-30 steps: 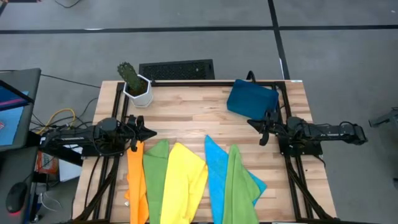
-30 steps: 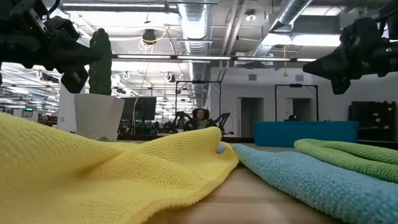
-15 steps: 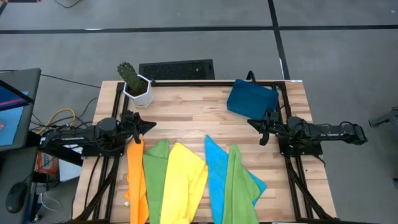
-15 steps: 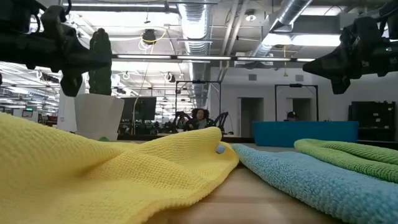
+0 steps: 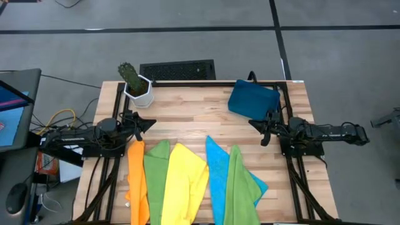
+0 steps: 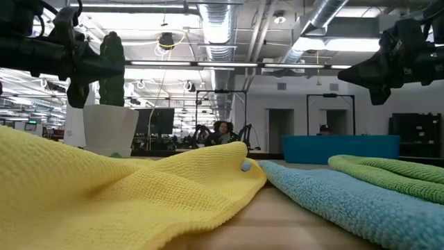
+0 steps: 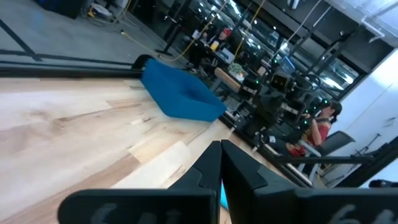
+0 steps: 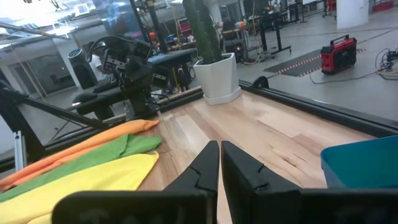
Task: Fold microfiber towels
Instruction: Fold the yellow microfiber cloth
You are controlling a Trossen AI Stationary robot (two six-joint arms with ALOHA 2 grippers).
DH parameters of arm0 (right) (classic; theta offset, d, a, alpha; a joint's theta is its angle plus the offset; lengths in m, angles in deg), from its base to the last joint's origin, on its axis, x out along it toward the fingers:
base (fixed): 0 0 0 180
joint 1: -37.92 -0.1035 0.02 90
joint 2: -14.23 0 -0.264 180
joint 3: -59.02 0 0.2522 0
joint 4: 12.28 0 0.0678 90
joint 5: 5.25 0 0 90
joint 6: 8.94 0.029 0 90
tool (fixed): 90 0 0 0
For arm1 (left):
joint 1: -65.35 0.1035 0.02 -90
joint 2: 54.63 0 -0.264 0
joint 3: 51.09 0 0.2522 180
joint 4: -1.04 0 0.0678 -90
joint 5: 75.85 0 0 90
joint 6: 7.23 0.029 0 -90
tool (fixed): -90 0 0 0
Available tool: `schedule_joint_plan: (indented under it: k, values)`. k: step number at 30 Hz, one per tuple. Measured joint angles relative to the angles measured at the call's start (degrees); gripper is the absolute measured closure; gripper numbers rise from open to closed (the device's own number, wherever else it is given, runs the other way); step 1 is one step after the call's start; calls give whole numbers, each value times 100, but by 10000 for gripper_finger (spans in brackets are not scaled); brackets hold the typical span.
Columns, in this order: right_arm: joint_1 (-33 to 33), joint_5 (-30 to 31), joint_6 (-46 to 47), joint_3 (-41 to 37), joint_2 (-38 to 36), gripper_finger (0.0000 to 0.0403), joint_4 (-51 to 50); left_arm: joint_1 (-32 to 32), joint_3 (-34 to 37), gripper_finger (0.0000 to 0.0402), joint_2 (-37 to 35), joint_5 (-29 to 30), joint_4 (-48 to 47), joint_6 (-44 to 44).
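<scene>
Wooden table (image 5: 187, 112) is my landmark, and all five towels lie on its near half in a row of long strips that run from the middle of the table toward the near edge and hang over it. From my left side the order is: orange towel (image 5: 137, 181), green towel (image 5: 156, 178), yellow towel (image 5: 184, 181), blue towel (image 5: 217, 175), then the second green towel (image 5: 240, 181), which partly covers the blue one. None of them is folded yet, I think, so the task is at its beginning.

My left gripper (image 5: 145, 125) hangs above the left edge of the table, with its fingers pressed together and holding nothing. It points toward the table centre. The far end of the orange towel is just beside it, slightly nearer to the near edge, so this arm is clearly the closer one for that towel. The towel's long axis goes across the direction my fingers point, so I judge I must turn and go down to catch its far corner.

My right gripper (image 5: 257, 127) waits above the right edge of the table, close to the blue tray (image 5: 253, 100), also clenched and empty. The second green towel lies nearer to the near edge than this gripper, with a clear gap between them
</scene>
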Motion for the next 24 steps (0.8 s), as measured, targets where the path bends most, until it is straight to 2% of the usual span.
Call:
schedule_joint_plan:
  k: [6, 10, 14, 16, 20, 24]
  values:
    - [3, -1, -1, -1, -1, 360, 3, 0, 0, 401, 0, 60, -19, -2]
    - [8, 7, -28, -1, -2, 360, 56, 0, 0, 401, 1, 578, 77, 14]
    - [8, 78, -29, 0, 0, 360, 61, 0, 0, 380, 2, 706, 170, 305]
    - [8, 92, -31, 0, 0, 356, 63, 0, 0, 357, 2, 534, 453, 353]
    - [8, 94, -37, 0, -2, 333, 42, -1, 0, 301, 14, -246, 1334, 339]
    - [6, 57, -38, 0, -2, 299, -61, -24, -17, 250, 259, -579, 1817, 269]
